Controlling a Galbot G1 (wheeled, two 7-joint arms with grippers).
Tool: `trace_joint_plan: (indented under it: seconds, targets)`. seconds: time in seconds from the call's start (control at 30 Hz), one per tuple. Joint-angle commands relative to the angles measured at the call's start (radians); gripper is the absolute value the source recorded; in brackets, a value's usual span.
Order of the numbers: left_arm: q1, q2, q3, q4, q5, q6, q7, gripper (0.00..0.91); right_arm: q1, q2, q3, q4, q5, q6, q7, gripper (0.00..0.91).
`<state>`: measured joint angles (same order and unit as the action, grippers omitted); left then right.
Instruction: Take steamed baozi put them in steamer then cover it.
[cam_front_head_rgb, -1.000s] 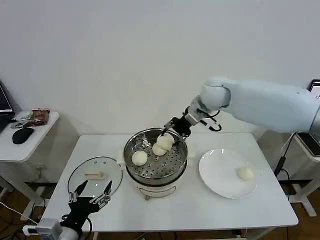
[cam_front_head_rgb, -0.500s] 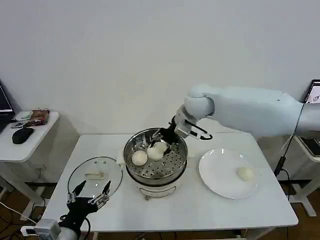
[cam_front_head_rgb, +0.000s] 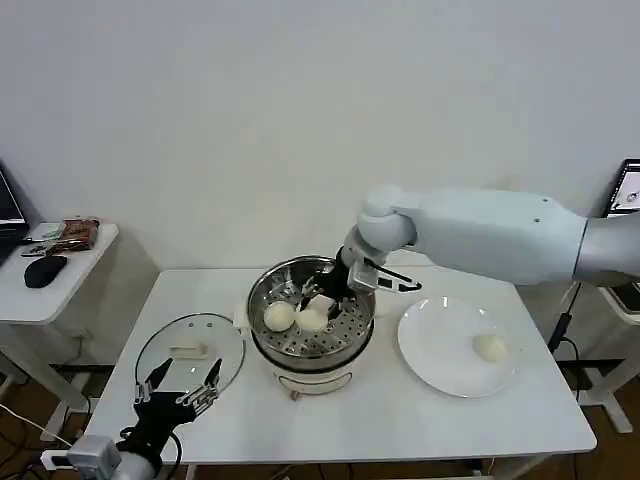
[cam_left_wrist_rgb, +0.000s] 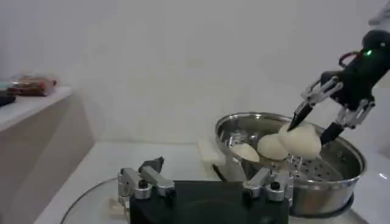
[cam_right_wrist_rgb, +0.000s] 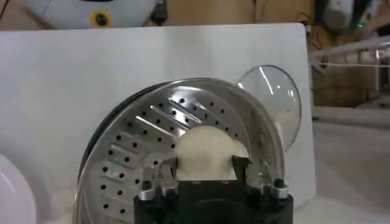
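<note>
My right gripper (cam_front_head_rgb: 325, 298) reaches down inside the steamer (cam_front_head_rgb: 330, 360) and is shut on a steamed baozi (cam_front_head_rgb: 322, 302), low over the perforated floor. In the right wrist view the fingers (cam_right_wrist_rgb: 241, 165) press both sides of that baozi (cam_right_wrist_rgb: 206, 151). Two more baozi (cam_front_head_rgb: 279, 316) (cam_front_head_rgb: 311, 321) lie in the basket beside it. Another baozi (cam_front_head_rgb: 489, 347) sits on the white plate (cam_front_head_rgb: 440, 330). The glass cover (cam_front_head_rgb: 175, 340) lies flat on the table left of the steamer. My left gripper (cam_front_head_rgb: 187, 378) hangs open near the cover's front edge, and its wrist view shows the right gripper (cam_left_wrist_rgb: 317, 119).
The white table (cam_front_head_rgb: 400, 420) has bare room in front of the steamer and plate. A small side table (cam_front_head_rgb: 60, 290) at the far left carries a mouse and packets. A white wall stands behind.
My right gripper has carried the baozi leftward and down from the steamer's far rim into the basket, beside the two lying there. The left arm has not moved.
</note>
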<state>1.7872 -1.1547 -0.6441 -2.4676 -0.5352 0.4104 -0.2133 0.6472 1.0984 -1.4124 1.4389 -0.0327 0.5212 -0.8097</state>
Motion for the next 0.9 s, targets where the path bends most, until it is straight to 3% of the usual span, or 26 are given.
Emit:
trace_joint_plan:
  seconds: [0.03, 0.57, 0.9]
  targets:
    - [-0.001, 0.0, 0.0, 0.002, -0.001, 0.0, 0.001, 0.907, -0.036, 0.005, 0.014, 0.005, -0.106, 0.025, 0.008, 0.615]
    - [0.007, -0.005, -0.001, -0.001, -0.001, -0.001, 0.002, 0.907, -0.101, 0.026, 0.033, -0.005, -0.211, 0.057, 0.027, 0.615]
    - [0.01, -0.004, -0.004, 0.0, -0.003, -0.002, 0.004, 0.907, -0.125, 0.034, 0.028, -0.012, -0.226, 0.063, 0.025, 0.615]
